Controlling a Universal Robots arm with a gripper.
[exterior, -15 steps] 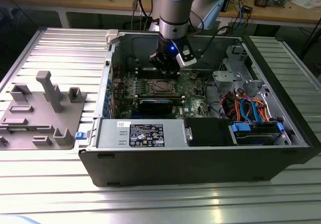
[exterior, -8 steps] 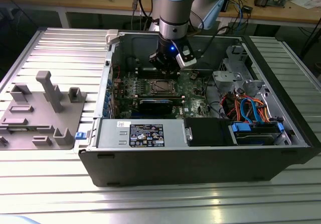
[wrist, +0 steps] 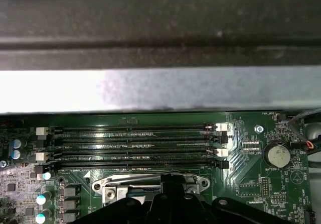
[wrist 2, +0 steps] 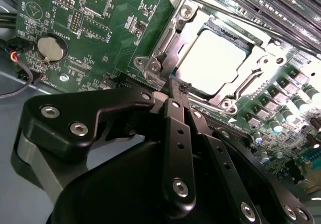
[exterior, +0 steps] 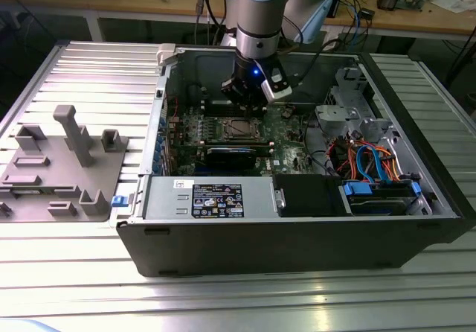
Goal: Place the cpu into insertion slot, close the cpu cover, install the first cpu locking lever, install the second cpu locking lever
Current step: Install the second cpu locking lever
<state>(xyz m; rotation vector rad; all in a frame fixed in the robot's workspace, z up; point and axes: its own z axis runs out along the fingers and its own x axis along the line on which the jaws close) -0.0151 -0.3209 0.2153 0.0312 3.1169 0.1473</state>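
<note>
Gripper of mine hangs low inside the open computer case, its fingers pressed together with nothing between them, tips just at the edge of the insertion slot. On the green circuit board, the cpu cover lies closed over the cpu, which sits in the slot. Memory slots run beside it.
</note>
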